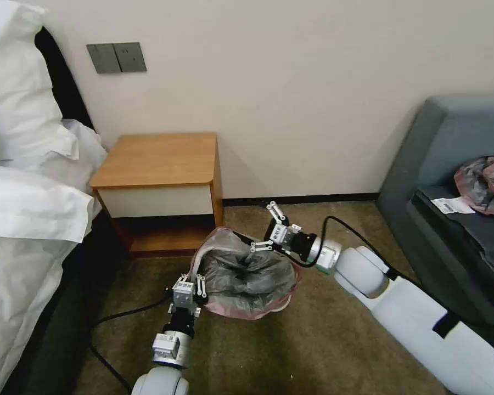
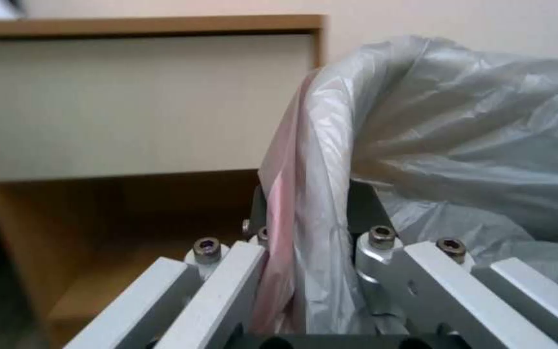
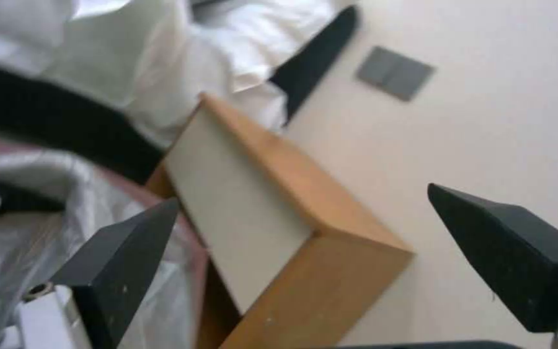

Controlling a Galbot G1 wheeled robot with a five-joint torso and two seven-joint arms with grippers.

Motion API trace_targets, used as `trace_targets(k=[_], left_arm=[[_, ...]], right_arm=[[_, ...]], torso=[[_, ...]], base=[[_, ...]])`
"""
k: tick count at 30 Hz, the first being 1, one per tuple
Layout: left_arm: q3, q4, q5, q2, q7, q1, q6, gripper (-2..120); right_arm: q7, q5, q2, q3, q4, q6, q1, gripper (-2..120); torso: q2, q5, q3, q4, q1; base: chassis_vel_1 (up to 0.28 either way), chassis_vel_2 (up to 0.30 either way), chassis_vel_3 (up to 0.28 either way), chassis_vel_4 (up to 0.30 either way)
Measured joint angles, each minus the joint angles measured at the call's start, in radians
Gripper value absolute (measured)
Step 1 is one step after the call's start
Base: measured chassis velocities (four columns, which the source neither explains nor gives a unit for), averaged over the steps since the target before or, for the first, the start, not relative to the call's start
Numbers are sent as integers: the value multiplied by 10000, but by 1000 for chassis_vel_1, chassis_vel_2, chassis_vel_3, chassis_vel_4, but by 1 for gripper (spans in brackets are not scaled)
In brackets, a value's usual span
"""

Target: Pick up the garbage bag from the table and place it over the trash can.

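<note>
1. Your bag (image 1: 241, 274) is off the table (image 1: 156, 159). It lies draped over the bin on the carpet, just in front of the table's right front corner. The bin itself is almost wholly hidden under the plastic.
2. Pink film hangs down the outside and crumpled grey film sags into the middle.
3. Your left gripper (image 1: 187, 289) sits at the bag's near left edge. In the left wrist view, its fingers (image 2: 366, 213) are pinched on a fold of the bag's rim.
4. Your right gripper (image 1: 266, 227) hovers at the bag's far right edge. In the right wrist view, its black fingertips (image 3: 124, 261) stand wide apart and hold nothing.
5. Judge the bag as very light, limp and slippery. It looks easy to tear, and it likely slides off when tugged.
6. The doubled rim is probably the best place to grip, not the loose middle.
</note>
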Motion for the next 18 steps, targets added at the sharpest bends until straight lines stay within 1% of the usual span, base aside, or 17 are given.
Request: trace_targets(k=[1, 2, 5, 6, 9, 10, 11, 13, 16, 17, 18], left_arm=[[-12, -76, -211, -23, -201, -45, 139, 7], [-12, -76, -211, -23, -201, -45, 139, 7], [-82, -247, -693, -122, -802, -210, 356, 7], [-82, -247, -693, -122, -802, -210, 356, 7], [-151, -503, -1296, -228, -1407, -317, 534, 7], [-180, -612, -1520, -273, -1564, -333, 619, 7], [-180, -612, -1520, -273, -1564, -333, 619, 7], [-202, -717, -1716, -327, -1750, -347, 681, 7], [-243, -807, -1865, -365, -1986, -352, 660, 7], [-243, -807, -1865, -365, -1986, -352, 660, 7], [-249, -860, -1946, -372, -2034, -345, 647, 7]], right_arm=[[298, 198, -60, 220, 343, -215, -260, 100], [298, 198, -60, 220, 343, -215, -260, 100], [1483, 719, -187, 714, 1289, -974, -849, 100], [1483, 719, -187, 714, 1289, -974, -849, 100], [2619, 1573, -163, 960, 1999, -1761, -1301, 100], [2915, 1939, -71, 1067, 2205, -2031, -1483, 100], [2915, 1939, -71, 1067, 2205, -2031, -1483, 100], [3345, 2623, 136, 1205, 2499, -2485, -1769, 100], [4258, 4152, 591, 1290, 3014, -3325, -2237, 100], [4258, 4152, 591, 1290, 3014, -3325, -2237, 100], [4542, 4731, 800, 1303, 3150, -3511, -2410, 100]], torso=[[0, 3, 0, -1, 0], [0, 3, 0, -1, 0], [0, 0, -1, -2, -1], [0, 0, -1, -2, -1], [0, 0, 0, -1, 0], [0, 1, 0, 0, 0], [0, 1, 0, 0, 0], [0, 1, 0, 0, 0], [0, 0, 0, -1, 0], [0, 0, 0, -1, 0], [0, 0, 0, 1, -1]], base=[[0, 0, 0, 0], [0, 0, 0, 0], [0, 0, 0, 0], [0, 0, 0, 0], [0, 0, 0, 0], [0, 0, 0, 0], [0, 0, 0, 0], [0, 0, 0, 0], [0, 0, 0, 0], [0, 0, 0, 0], [0, 0, 0, 0]])
